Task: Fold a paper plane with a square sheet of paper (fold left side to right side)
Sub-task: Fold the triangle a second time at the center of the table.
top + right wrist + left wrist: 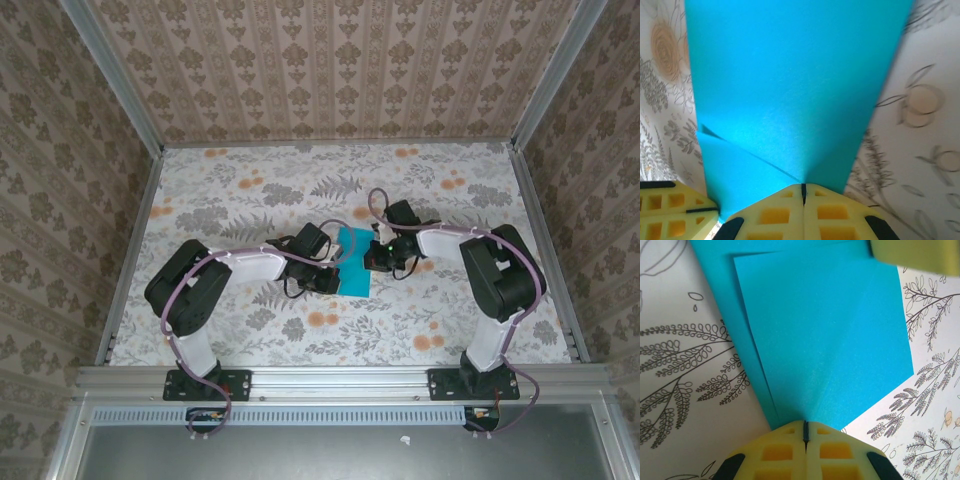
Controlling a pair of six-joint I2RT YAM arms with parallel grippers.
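At the middle of the bench (250, 180), about level between its far and near edges, lies the square sheet of paper (352, 262), bright cyan-blue and flat on the flower-printed surface. It is partly folded. From the left wrist, an upper layer lies over a lower one, and a strip of the lower layer shows along the upper layer's left and top sides. From the right wrist, a crease runs from the sheet's left edge down to the fingertips, and a small corner of paper stands out at that edge.

The left pincer (805, 432) is clenched, its yellow pads meeting in a thin seam right at a corner of the sheet. The right pincer (803, 189) is clenched in the same way at the opposite side of the paper. Whether either tip pinches the paper or only presses on it cannot be told. One of the right pincer's fingers (915, 255) shows at the far corner of the sheet in the left wrist view, and the left pincer's fingers (665, 210) sit just beside the right one's.

Both arms reach in from the metal rail (340, 378) at the bench's near edge. Patterned walls (330, 70) close the other three sides.
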